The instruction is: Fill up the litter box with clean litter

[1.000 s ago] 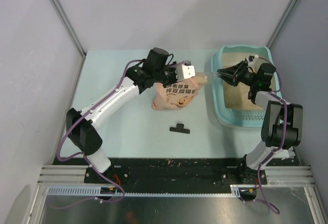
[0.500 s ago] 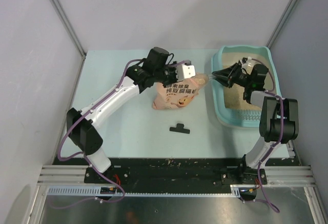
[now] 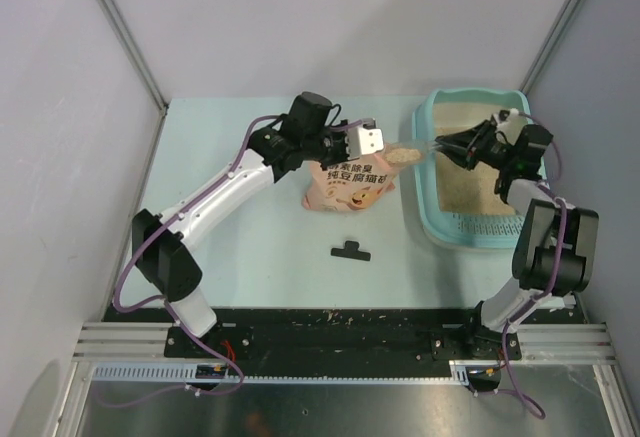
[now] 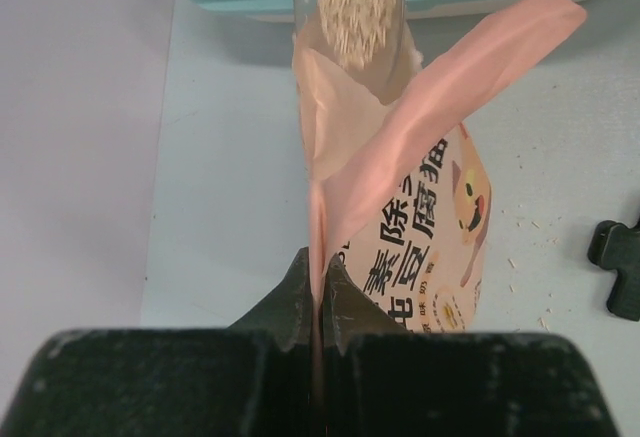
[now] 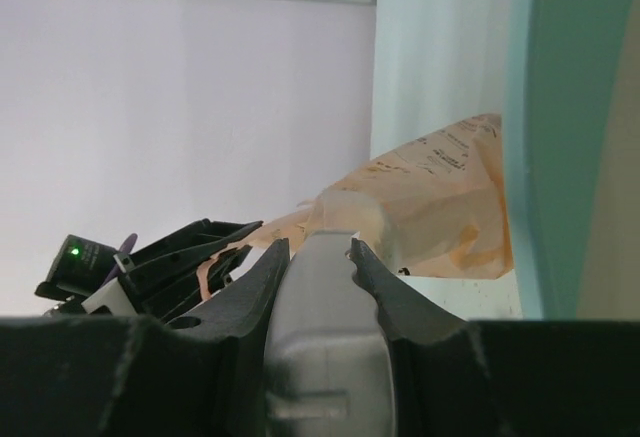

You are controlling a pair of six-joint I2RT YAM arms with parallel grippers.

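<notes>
Spillage is the main risk. The right gripper, partly closed on the handle of the scoop, holds it heaped with litter between the mouth of the bag and the left rim of the box. A tilt or a jolt on the way across would likely drop grains onto the table in the gap between the 2. A low pass could knock the scoop on the rim, and the smooth handle may swivel in the jaws.

The left gripper is pinched flat on the bag's top edge with no gap showing, and this keeps the mouth up and open. The film looks thin and slick, so if it slides out the bag may sag or tip and spill.

The box sits at the far right of the table. A layer of litter covers its floor, and its perforated ledge is at the near end.

The table is pale blue-green and smooth. A few stray grains lie by the bag, and a black clip lies nearer the arms. Plain grey walls with slim metal posts close in 3 sides.
</notes>
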